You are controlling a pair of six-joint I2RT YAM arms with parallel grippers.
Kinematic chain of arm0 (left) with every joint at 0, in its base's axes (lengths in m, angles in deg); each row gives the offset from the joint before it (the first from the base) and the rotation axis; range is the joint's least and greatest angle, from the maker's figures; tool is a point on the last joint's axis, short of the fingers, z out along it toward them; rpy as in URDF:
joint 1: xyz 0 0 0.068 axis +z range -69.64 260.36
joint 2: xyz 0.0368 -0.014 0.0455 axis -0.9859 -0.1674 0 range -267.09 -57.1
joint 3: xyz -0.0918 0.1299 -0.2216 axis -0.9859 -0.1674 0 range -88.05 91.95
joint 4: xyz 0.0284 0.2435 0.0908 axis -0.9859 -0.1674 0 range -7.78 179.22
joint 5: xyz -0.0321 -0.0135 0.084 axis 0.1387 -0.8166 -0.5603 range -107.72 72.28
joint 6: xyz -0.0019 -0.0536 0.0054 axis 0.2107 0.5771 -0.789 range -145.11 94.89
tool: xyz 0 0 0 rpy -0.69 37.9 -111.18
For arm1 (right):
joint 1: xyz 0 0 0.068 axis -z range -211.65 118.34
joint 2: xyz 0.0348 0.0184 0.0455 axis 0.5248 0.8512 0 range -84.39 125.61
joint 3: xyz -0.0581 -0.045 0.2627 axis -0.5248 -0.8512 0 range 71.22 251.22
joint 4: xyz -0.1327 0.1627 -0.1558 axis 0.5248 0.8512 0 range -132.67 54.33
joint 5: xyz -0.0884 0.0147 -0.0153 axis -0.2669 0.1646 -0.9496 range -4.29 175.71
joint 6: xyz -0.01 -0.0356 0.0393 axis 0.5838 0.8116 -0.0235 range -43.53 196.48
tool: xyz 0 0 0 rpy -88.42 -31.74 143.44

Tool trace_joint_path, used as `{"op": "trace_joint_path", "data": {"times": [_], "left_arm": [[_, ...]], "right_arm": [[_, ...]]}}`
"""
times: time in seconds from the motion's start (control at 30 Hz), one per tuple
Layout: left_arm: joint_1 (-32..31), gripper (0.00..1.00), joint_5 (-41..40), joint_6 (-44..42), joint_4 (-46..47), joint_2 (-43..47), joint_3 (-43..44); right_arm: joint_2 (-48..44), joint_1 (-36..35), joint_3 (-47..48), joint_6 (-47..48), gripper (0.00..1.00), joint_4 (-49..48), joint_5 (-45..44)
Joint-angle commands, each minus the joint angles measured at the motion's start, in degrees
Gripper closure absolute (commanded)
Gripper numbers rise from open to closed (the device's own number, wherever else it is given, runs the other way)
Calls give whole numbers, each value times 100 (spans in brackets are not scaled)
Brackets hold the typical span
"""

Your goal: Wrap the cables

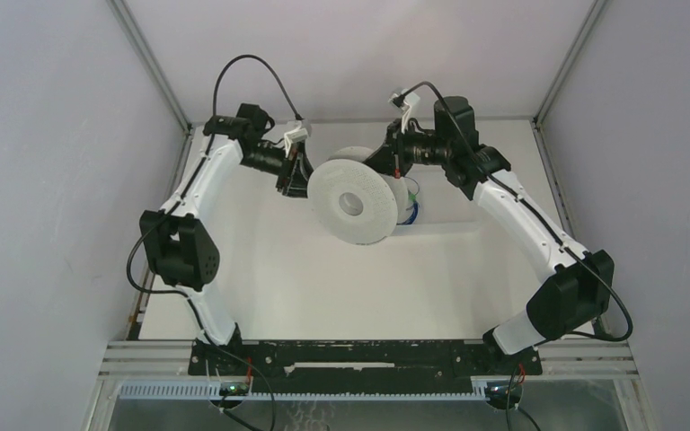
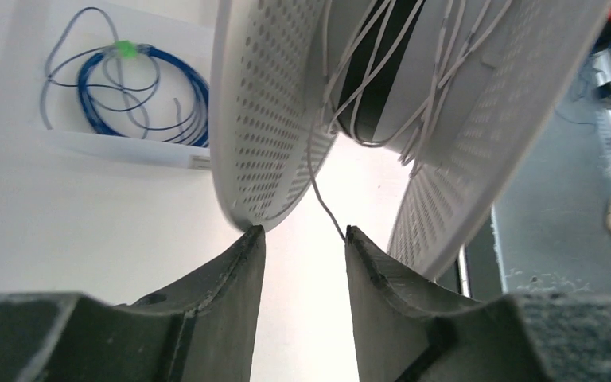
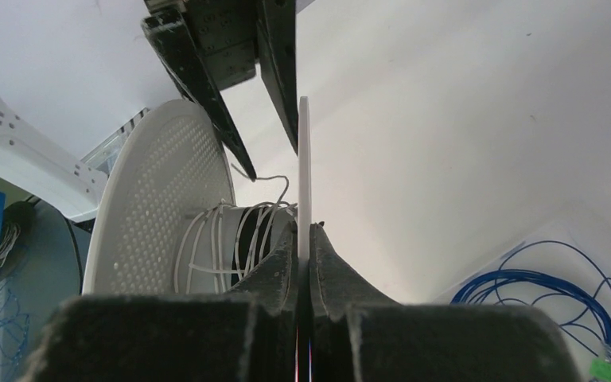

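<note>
A white spool (image 1: 352,202) with perforated flanges is held up above the table. The thin pale grey cable (image 2: 318,191) is wound in loose loops round its pale grey core with a black band, also seen in the right wrist view (image 3: 223,239). My right gripper (image 3: 303,227) is shut on the thin edge of one flange (image 3: 303,159); in the top view it (image 1: 393,166) is behind the spool. My left gripper (image 2: 302,231) is open just below the gap between the flanges. The cable's free end hangs down to the tip of its right finger (image 2: 358,239). In the top view the left gripper (image 1: 295,180) is left of the spool.
A coil of blue cable (image 2: 159,95) with a green tie lies in a shallow white tray (image 2: 127,147) on the table behind the spool, also in the right wrist view (image 3: 541,286). Grey walls enclose the white table (image 1: 323,287).
</note>
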Motion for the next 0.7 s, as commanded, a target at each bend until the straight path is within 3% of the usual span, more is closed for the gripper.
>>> {"op": "trace_joint_path", "data": {"times": [0.0,0.5,0.67], "left_arm": [[63,51,-262,10,365,269,546],[277,48,-531,-37,338,544,720],[471,47,-636,386,720,723,750]], "right_arm": [[-315,18,-27,-238,100,-347,-154],[-321,26,-184,-150,100,-356,-325],[-279,34,-241,-305,100,-422,-485]]}}
